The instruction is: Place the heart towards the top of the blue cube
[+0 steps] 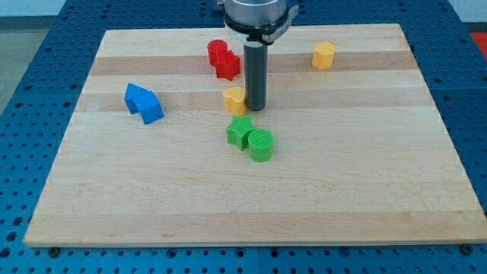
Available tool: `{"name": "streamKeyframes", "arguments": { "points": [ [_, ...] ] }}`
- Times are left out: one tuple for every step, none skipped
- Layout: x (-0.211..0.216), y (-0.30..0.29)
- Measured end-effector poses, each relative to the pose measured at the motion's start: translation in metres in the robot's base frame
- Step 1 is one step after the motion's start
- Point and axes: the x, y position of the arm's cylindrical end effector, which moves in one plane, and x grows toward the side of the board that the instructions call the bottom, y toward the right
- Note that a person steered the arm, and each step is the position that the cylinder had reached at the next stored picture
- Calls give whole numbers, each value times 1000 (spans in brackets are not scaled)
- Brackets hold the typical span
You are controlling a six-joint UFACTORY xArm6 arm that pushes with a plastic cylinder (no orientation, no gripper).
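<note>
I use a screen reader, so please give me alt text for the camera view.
My tip rests just right of the yellow heart at the middle of a wooden board. Two blue blocks sit at the view's left, two red blocks above, two green blocks below, and a yellow block top right.

A robotics lab, by the look of it. A pale wooden tabletop (319, 198) lies on a blue perforated metal workbench (472, 114) with a regular grid of mounting holes. A machined grey robot arm mount (256, 15) hangs over it, and small plastic test blocks are scattered about.
</note>
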Motion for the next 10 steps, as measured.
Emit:
{"name": "streamKeyframes", "arguments": {
  "points": [
    [2, 0],
    [2, -15],
    [2, -45],
    [-16, -60],
    [-37, -76],
    [-39, -98],
    [-33, -101],
    [-28, -107],
    [-26, -121],
    [-26, -147]
  ]
}}
